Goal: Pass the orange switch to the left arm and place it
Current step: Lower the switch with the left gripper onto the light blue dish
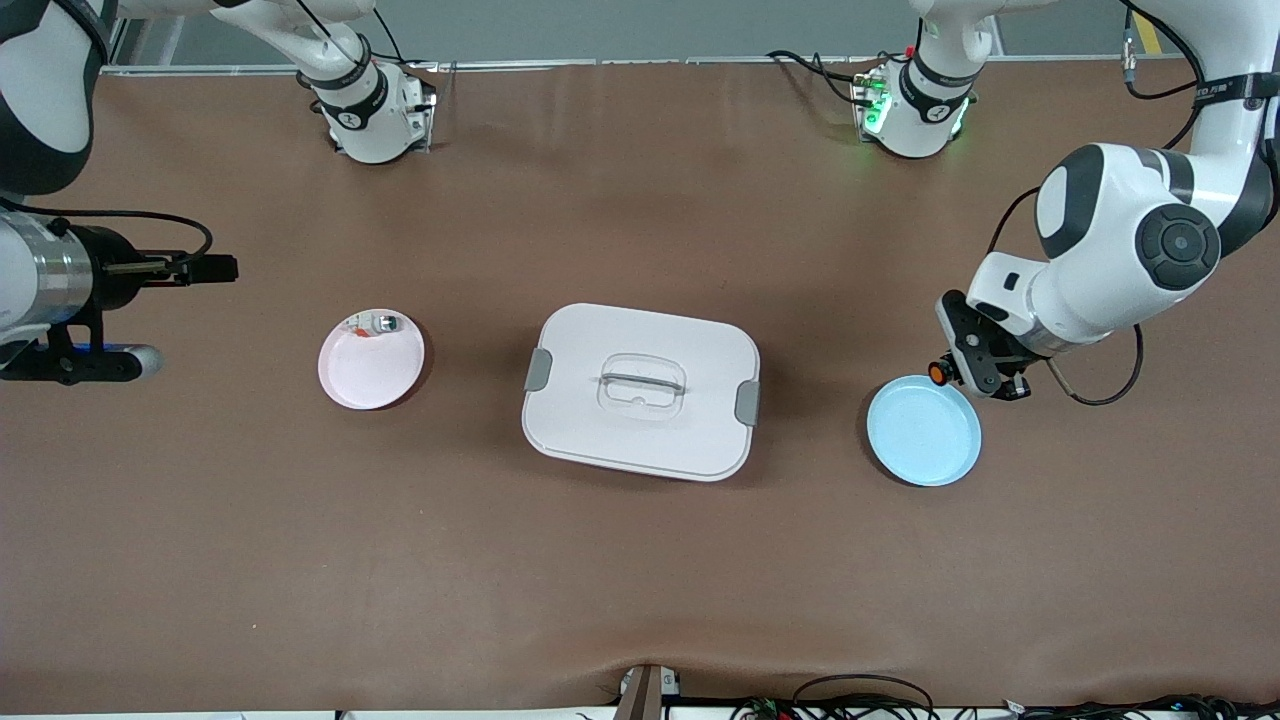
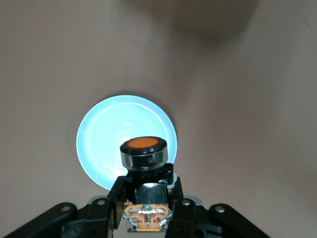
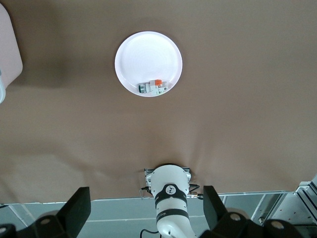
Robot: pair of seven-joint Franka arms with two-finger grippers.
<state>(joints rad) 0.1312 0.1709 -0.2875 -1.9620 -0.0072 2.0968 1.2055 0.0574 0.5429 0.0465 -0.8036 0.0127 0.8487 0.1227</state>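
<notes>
Brown table (image 1: 640, 560) fills your frame, box (image 1: 641, 390) at its center. Your left gripper (image 1: 985, 372), mid-right, pinches the orange switch (image 1: 938, 373), its black body mostly hidden. Your right gripper (image 3: 146, 210), cut off at left, waits spread.

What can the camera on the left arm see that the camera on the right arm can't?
Only the left wrist view shows the left gripper shut on the orange switch, up over the blue plate.

Only the right wrist view shows the pink plate with a small part on it, a robot base, a corner of the white box, and the open right gripper, which waits.

Both show the brown table.
</notes>
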